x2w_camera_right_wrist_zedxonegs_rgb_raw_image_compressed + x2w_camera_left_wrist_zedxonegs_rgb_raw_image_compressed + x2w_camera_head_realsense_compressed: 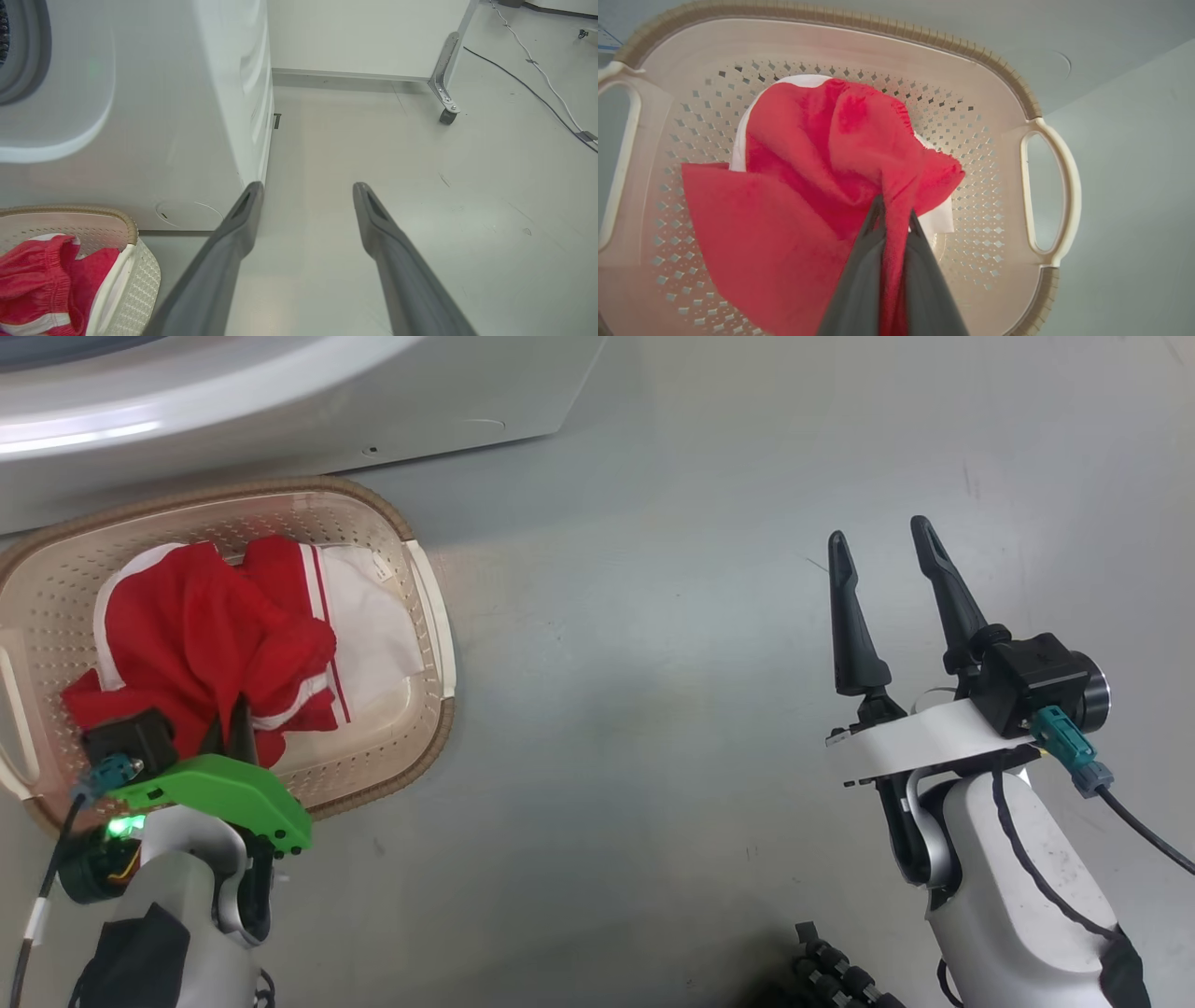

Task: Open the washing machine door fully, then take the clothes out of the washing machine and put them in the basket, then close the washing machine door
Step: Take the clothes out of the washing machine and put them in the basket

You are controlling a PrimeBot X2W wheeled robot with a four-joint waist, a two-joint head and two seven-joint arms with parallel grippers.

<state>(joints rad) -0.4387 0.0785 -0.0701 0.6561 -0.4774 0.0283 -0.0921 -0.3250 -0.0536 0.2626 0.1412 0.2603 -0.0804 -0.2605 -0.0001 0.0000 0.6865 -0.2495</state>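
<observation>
**Head view.** The cream basket point(65, 588) stood on the grey floor point(672, 635) at the left of the frame. It sat directly below the white washing machine point(280, 411), whose front ran along the upper left edge. The red clothes point(201, 625) lay heaped inside the basket, with a white panel bearing red stripes spread toward its right wall. The left tool point(233, 728) sat at the lower left of the frame, over the basket's near side, its dark fingers drawn together and buried in the red fabric.

**Left wrist view.** The two fingers point(859, 280) were clamped on a fold of the red clothes. The cloth was pinched in the narrow slot between them and draped out to the left and up across the centre of the frame. The basket's perforated wall and brown braided rim ringed the fabric.

**Right side.** The right tool point(878, 532) stood at the right of the head view over bare floor, well apart from the basket. Its fingers were spread wide with nothing between them.

**Right wrist view.** The grey drum mouth point(18, 56) showed at the upper left corner, and a corner of the basket with red cloth showed at the lower left. A castor leg point(447, 112) and a cable point(523, 79) lay toward the upper right.
</observation>
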